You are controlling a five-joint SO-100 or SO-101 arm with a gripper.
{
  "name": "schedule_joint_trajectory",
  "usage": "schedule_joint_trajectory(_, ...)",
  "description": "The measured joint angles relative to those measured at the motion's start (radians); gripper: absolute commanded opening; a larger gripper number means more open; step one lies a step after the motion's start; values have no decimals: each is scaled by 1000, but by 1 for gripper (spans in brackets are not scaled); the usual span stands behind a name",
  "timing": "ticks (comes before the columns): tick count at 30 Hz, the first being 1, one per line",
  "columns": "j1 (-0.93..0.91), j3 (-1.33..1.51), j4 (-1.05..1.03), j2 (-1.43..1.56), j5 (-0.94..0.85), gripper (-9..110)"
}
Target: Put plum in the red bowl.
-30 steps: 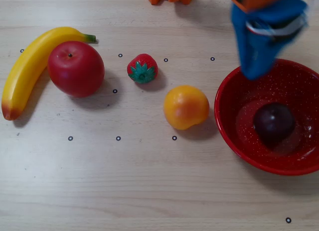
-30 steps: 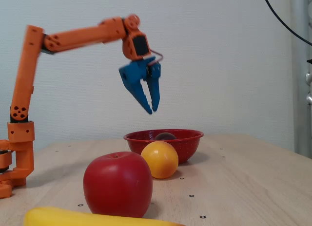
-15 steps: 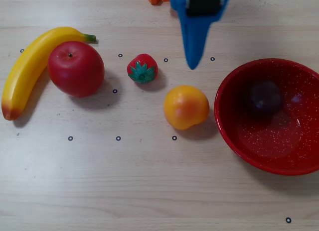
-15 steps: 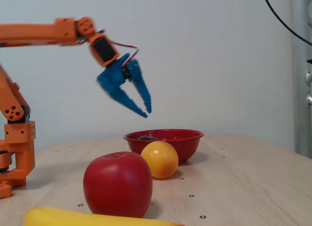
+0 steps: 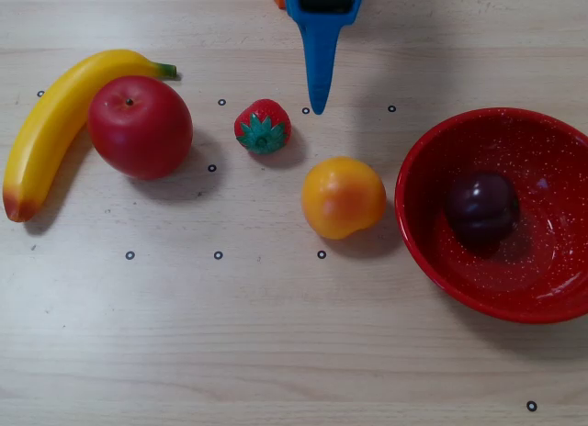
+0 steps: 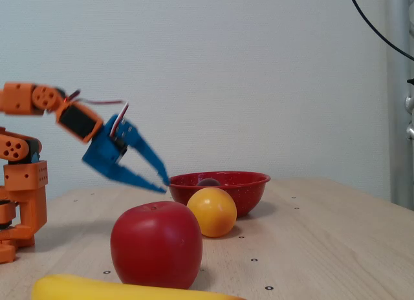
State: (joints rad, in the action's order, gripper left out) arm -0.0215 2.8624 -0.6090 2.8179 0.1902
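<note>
The plum (image 5: 480, 208) lies inside the red bowl (image 5: 432, 160), resting on the bowl's floor a little left of centre in the overhead view; in the fixed view only its dark top shows above the rim. The blue gripper (image 6: 163, 183) hangs in the air above the tabletop (image 5: 276, 353), its jaws nearly together at the tips and holding nothing, the tips pointing down toward the bowl's near edge in the fixed view. In the overhead view the gripper's tip sits just beside the strawberry (image 5: 263, 126). An orange (image 5: 343, 196) stands between strawberry and bowl, and an apple (image 5: 140, 127) touches a banana (image 5: 50, 132) at the left.
</note>
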Motion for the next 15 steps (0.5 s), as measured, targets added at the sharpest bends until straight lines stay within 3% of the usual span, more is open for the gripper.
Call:
schedule_joint_trajectory(9, 34, 242, 135, 244, 28, 0)
schedule_joint_trajectory(15, 44, 249, -112, 325, 21, 0)
